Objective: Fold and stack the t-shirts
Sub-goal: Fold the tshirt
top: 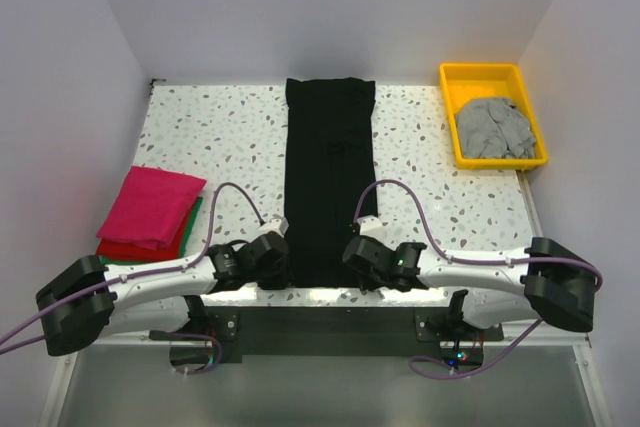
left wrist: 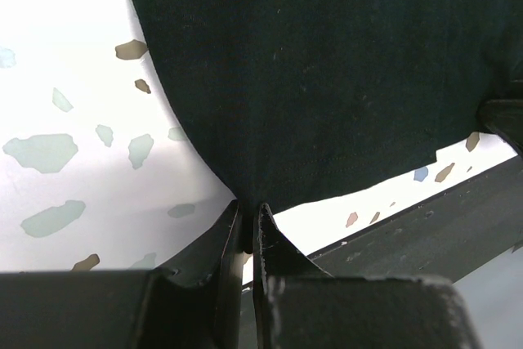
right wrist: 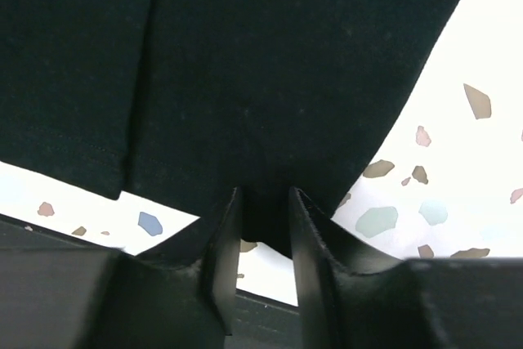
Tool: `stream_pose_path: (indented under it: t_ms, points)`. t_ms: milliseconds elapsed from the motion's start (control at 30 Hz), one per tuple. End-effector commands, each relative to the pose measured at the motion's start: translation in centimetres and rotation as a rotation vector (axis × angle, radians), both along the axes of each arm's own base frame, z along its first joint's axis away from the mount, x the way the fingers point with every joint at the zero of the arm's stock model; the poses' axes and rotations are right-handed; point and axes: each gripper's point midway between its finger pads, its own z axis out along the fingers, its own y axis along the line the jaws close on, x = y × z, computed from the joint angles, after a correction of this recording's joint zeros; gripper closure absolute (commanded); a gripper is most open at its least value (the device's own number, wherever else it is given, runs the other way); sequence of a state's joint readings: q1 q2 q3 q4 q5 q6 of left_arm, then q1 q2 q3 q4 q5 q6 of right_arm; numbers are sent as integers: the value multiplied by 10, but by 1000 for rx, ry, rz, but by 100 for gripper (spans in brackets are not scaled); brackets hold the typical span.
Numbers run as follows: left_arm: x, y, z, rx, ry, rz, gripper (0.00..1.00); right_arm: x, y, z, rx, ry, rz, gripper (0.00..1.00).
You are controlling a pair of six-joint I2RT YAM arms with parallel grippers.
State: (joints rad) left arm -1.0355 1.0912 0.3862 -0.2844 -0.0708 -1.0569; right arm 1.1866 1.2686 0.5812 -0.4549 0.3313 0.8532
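Left fingers (left wrist: 221, 243), near edge of the table (top: 220, 137), are pinching the black t-shirt (top: 330, 177) by its hem, nearly closed. Right fingers (right wrist: 219, 243) are standing narrowly apart with hem between them; cannot tell if clamped. The shirt is lying as a long, flat, matte strip from far edge to near edge, still needing its cross folds. Magenta t-shirt (top: 155, 202), green t-shirt (top: 192, 222) and red t-shirt (top: 120, 247) are sitting folded and stacked by the left edge. Grey t-shirt (top: 492, 127) is waiting crumpled in the yellow tray (top: 480, 74), far right corner.

The white terrazzo table (top: 220, 137) bears a long black cloth t-shirt (top: 328, 167) down its middle, a folded magenta t-shirt (top: 152, 205) stacked on a green t-shirt (top: 192, 219) and red t-shirt (top: 116, 250) at left, and a yellow plastic tray (top: 480, 70) far right.
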Motion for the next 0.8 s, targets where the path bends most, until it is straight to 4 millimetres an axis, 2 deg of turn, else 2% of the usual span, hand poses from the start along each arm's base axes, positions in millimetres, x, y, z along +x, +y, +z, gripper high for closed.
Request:
stream_pose_path:
  t_ms: [0, 100, 167, 400, 567, 667, 767]
  points:
    - [-9, 12, -15, 55, 33, 1, 99, 1, -5, -7, -12, -13, -28, 73]
    - [-8, 12, -14, 55, 33, 1, 99, 1, -9, -6, -20, -21, -35, 82]
    - [-8, 13, -15, 60, 34, 2, 99, 2, -12, 0, -18, -30, -40, 83]
    - [-10, 17, -17, 73, 40, 8, 100, -2, -22, 9, -16, -31, -36, 73]
    - [-10, 17, -16, 68, 38, 10, 100, -7, -18, 4, 8, -8, -18, 75]
    - [-11, 17, -16, 64, 38, 10, 100, -7, -14, 2, 23, -2, -17, 79]
    - [-11, 18, -17, 64, 37, 9, 100, -5, -11, 3, 21, -8, -18, 73]
